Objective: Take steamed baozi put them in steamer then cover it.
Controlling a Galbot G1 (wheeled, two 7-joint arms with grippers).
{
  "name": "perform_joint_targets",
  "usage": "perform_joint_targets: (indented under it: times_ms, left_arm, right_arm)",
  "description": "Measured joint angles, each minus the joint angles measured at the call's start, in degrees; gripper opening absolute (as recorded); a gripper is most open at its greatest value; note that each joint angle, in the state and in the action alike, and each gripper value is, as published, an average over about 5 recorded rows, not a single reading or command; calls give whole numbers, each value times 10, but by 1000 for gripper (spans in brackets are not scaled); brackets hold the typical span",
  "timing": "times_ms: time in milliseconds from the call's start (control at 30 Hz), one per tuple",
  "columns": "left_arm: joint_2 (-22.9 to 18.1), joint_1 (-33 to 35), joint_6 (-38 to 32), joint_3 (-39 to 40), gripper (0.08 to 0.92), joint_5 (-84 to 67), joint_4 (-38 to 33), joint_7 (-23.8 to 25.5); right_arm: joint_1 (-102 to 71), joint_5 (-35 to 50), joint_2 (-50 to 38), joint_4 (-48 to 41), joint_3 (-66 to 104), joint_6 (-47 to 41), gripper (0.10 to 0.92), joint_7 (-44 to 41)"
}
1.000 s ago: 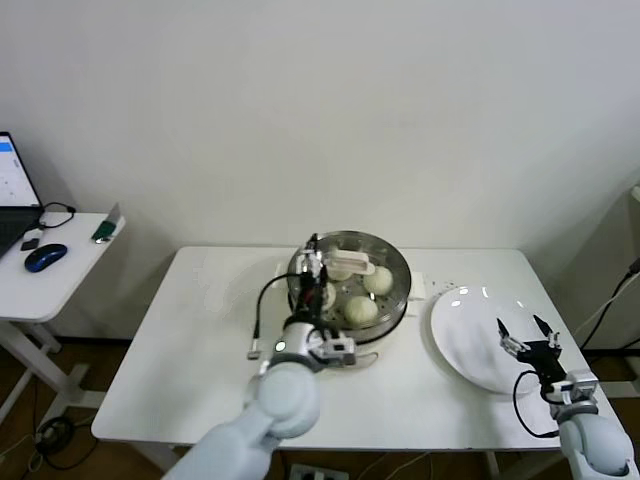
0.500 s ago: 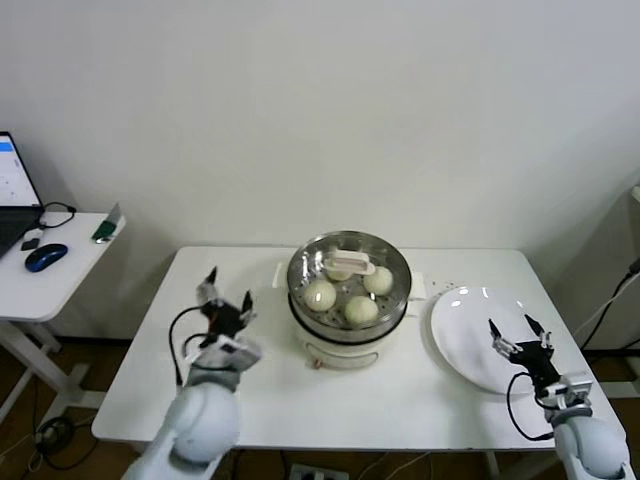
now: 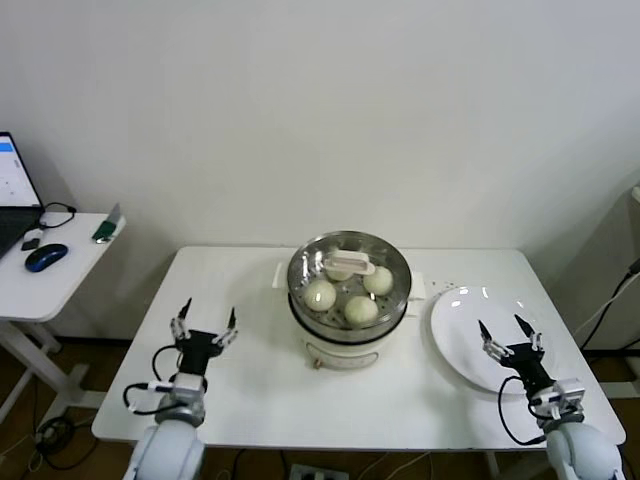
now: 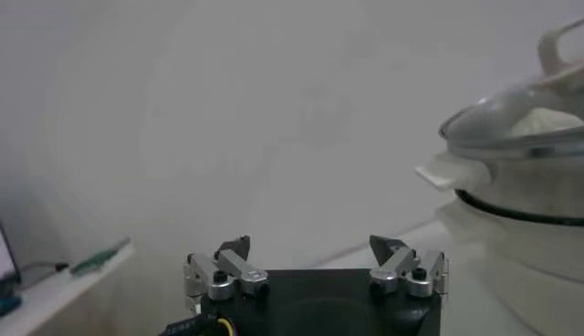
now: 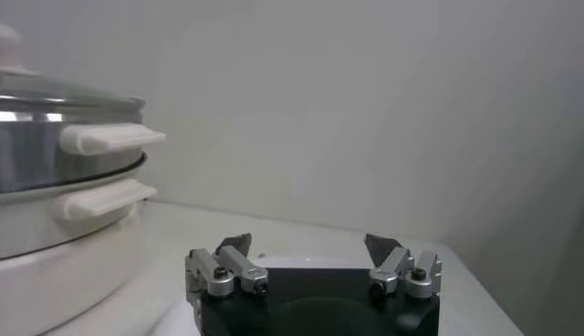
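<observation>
Head view: a white table (image 3: 250,380) carries the steamer (image 3: 348,300) at its centre, the glass cover (image 3: 348,265) resting on it; four steamed baozi (image 3: 321,294) sit inside; a white plate (image 3: 470,330) lies to its right; the left gripper (image 3: 204,328) hovers near left, fingers spread, empty; the right gripper (image 3: 506,335) sits over the plate's near edge, fingers spread, empty.

No readable text or labels anywhere

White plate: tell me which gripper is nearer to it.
Right. The right gripper hovers open over the near edge of the white plate. The left gripper is open too, at the table's left side, left of the steamer.
</observation>
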Motion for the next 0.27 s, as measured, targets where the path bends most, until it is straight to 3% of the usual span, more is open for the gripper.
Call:
perform_joint_targets:
  times_ms: [267]
  left_arm:
    - [-16, 19, -71, -22, 823, -37, 28, 19]
  right_arm:
    - [-5, 0, 7, 7, 2, 5, 823, -2]
